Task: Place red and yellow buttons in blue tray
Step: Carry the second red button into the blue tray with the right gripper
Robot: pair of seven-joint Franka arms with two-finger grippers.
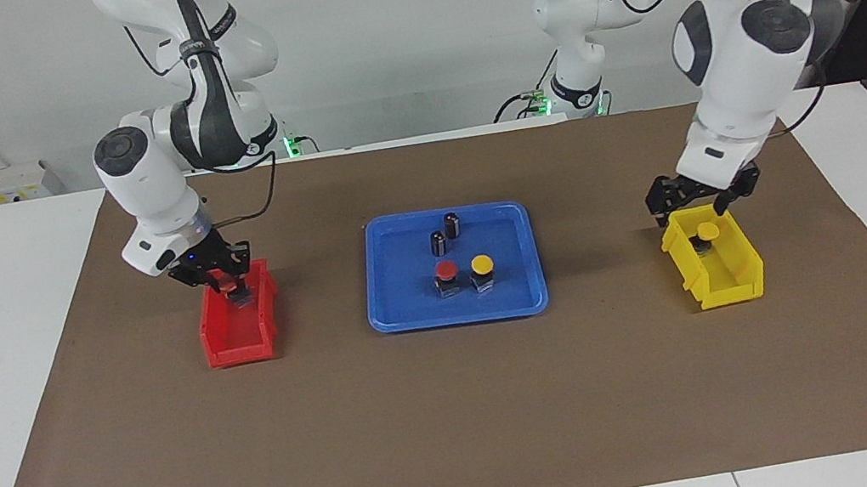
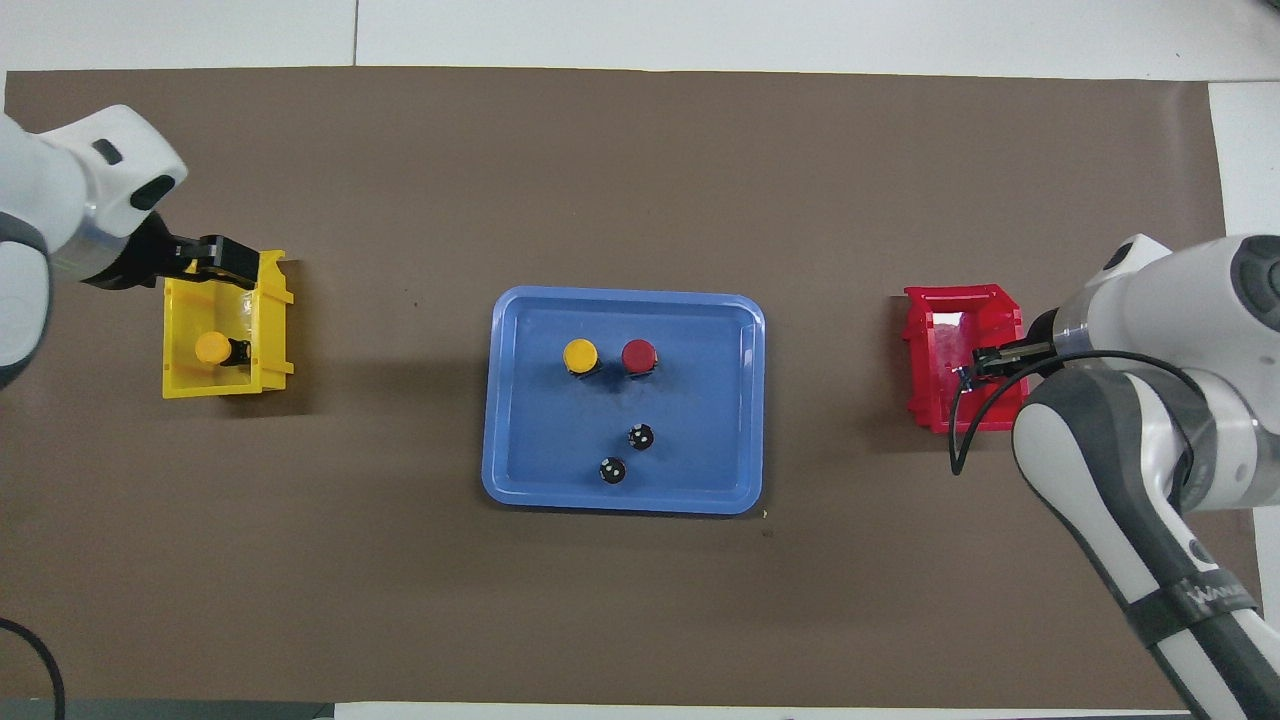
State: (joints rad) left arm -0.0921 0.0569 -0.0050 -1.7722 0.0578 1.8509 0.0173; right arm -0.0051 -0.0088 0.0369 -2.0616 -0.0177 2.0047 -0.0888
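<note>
My left pincer (image 1: 693, 206) hangs open over the yellow bin (image 1: 735, 276). The yellow button (image 1: 707, 230) stands cap-up just beneath it, so I judge a straight drop. The blue tray (image 1: 410, 316) at mid-counter holds a second yellow button (image 1: 481, 264) and a red button (image 1: 446, 270). My right pincer (image 1: 234, 289) rises above the red bin (image 1: 238, 346); I cannot tell its grip.

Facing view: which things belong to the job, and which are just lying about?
Job:
blue tray
red button and yellow button in it
binned yellow button in the yellow bin
left claw, open over that bin
right claw, up over the red bin

Lying about:
two dark cylinders in the tray
brown mat
</note>
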